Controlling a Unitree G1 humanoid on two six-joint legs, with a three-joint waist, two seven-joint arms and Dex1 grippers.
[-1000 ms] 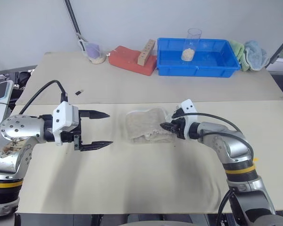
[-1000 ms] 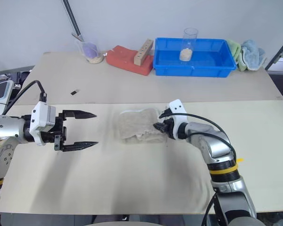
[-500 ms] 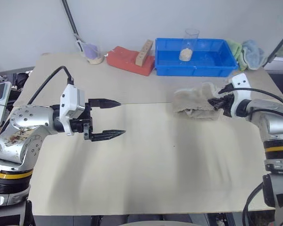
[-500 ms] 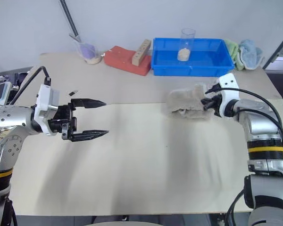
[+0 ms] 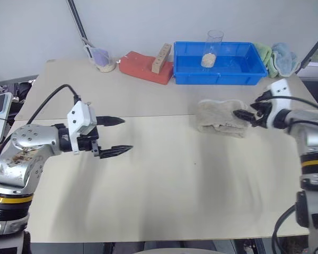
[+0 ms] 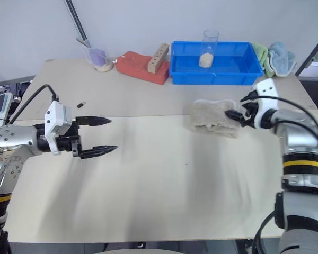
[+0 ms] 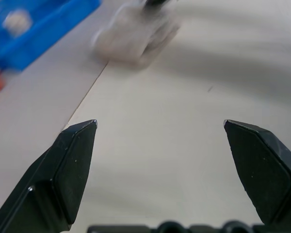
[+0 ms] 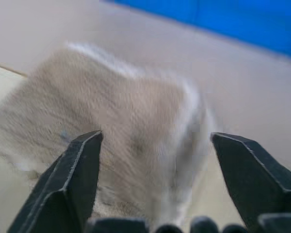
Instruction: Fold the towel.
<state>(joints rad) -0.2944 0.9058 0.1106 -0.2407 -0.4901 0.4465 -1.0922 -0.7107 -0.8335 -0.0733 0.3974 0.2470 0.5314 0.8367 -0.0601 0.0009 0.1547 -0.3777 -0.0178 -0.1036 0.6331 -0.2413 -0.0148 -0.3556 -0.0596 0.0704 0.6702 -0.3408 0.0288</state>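
Towel (image 5: 220,118) is lying folded in a compact bundle at the worktop's (image 5: 164,201) three o'clock; right gripper (image 5: 247,116) is hovering beside it, fingers spread, left gripper (image 5: 116,136) idling wide. Folding is looking essentially done.

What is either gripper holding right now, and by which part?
Nothing is held. The right gripper has its fingers open just off the folded towel; the left gripper is open over the table.
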